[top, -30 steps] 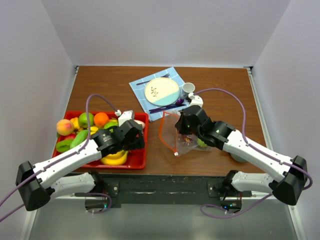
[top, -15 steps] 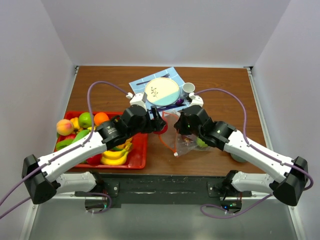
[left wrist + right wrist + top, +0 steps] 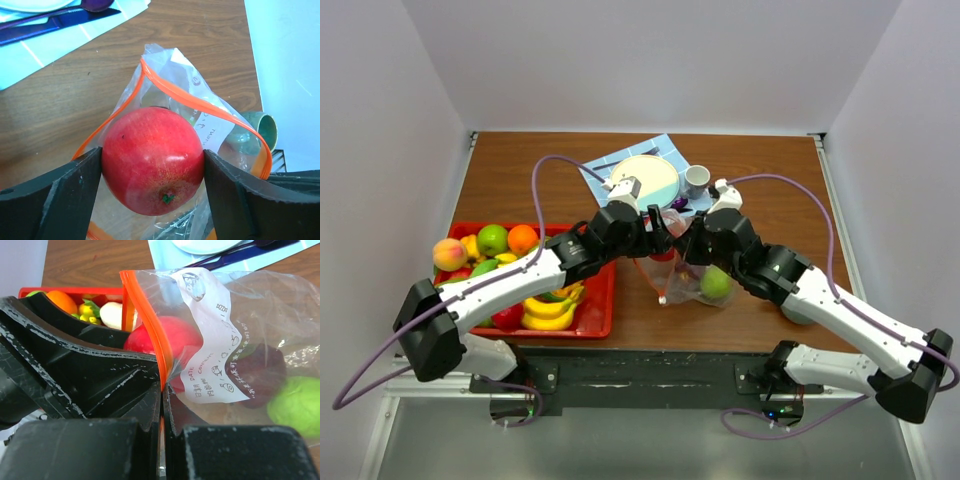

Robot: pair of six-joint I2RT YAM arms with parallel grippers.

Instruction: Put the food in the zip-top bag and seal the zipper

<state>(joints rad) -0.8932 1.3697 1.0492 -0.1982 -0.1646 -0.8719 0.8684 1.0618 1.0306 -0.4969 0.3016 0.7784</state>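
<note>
My left gripper (image 3: pixel 152 167) is shut on a glossy red fruit (image 3: pixel 152 157), which hangs right over the open mouth of the clear zip-top bag (image 3: pixel 220 130). The orange zipper (image 3: pixel 200 102) loops around behind the fruit. My right gripper (image 3: pixel 162 385) is shut on the zipper (image 3: pixel 145 310) strip and holds the bag's mouth up. A green apple (image 3: pixel 295 407) and a dark purple piece (image 3: pixel 262 372) lie inside the bag. From above, both grippers meet at the bag (image 3: pixel 685 285). More food, a green apple (image 3: pixel 492 239), an orange (image 3: pixel 522 237), a peach (image 3: pixel 449 253) and bananas (image 3: pixel 548 312), lies in the red tray (image 3: pixel 598 310).
Behind the bag lie a blue napkin (image 3: pixel 605 170) with a plate (image 3: pixel 645 180) and purple cutlery (image 3: pixel 60 15), and a small white cup (image 3: pixel 696 180). A green cup-like thing (image 3: pixel 266 129) sits right of the bag. White walls close in the table on three sides.
My left arm has swung right from the red tray to the bag's mouth, carrying the red fruit. The right gripper has shifted a little, still holding the zipper edge.
</note>
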